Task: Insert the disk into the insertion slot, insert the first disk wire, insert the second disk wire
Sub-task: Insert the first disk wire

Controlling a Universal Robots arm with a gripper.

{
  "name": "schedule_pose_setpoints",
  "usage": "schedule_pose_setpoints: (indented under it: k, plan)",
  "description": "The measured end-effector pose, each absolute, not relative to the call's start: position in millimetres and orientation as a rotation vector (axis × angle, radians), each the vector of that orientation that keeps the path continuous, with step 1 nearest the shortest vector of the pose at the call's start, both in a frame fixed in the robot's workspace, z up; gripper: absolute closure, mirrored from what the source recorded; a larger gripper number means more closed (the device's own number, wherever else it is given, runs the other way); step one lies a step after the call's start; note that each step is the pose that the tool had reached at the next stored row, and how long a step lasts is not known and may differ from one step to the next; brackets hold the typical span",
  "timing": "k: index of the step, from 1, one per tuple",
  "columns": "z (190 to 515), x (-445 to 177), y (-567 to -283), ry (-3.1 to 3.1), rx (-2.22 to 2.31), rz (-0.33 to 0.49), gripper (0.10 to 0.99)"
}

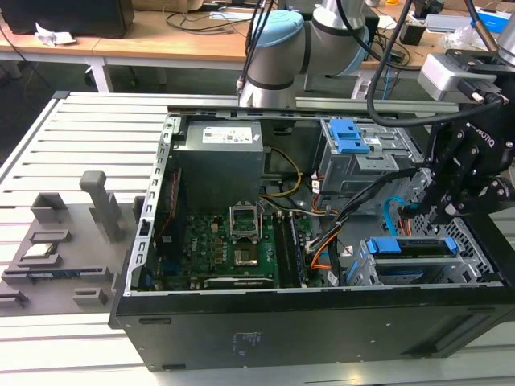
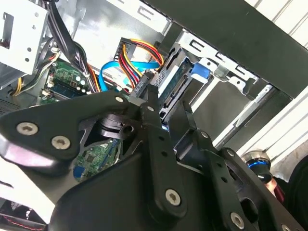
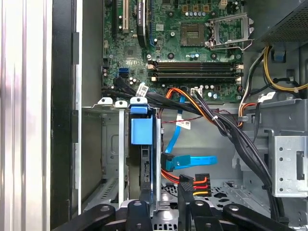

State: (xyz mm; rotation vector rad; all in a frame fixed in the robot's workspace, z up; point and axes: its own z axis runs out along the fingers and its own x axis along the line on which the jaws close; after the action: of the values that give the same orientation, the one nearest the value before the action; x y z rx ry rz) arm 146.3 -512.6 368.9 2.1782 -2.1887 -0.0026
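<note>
Disk [image 1: 412, 246] sits in the insertion slot [image 1: 366, 272], so I'd say I'm on the first wire. My pincer [image 1: 441, 215] hangs at the red-and-yellow wire plug [image 3: 193, 183] just beside the disk's end. Clamped or apart, I cannot tell. That plug needs squaring to the port, I reckon.

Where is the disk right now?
In the exterior view, the disk sits in the insertion slot on the exterior view's right of the open case, just below the gripper.

Slatted grey aluminium worktable [image 1: 88, 129] in foreground, exterior view. Behind it, wooden desks [image 1: 153, 42] on white legs [image 1: 100, 76]; cable tangle [image 1: 201, 18], crumpled paper [image 1: 52, 34], black box [image 1: 68, 16] on top. Dark floor [image 1: 32, 80] beneath. Even light.
</note>
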Motion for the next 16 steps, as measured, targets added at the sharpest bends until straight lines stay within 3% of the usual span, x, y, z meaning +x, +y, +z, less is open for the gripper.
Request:
schedule_pose_setpoints:
  k: [7,16]
  plan:
    - [364,146,-492,-2.187,2.176,0.001,0.725]
    - [353,146,-491,-2.169,2.157,0.041,0.725]
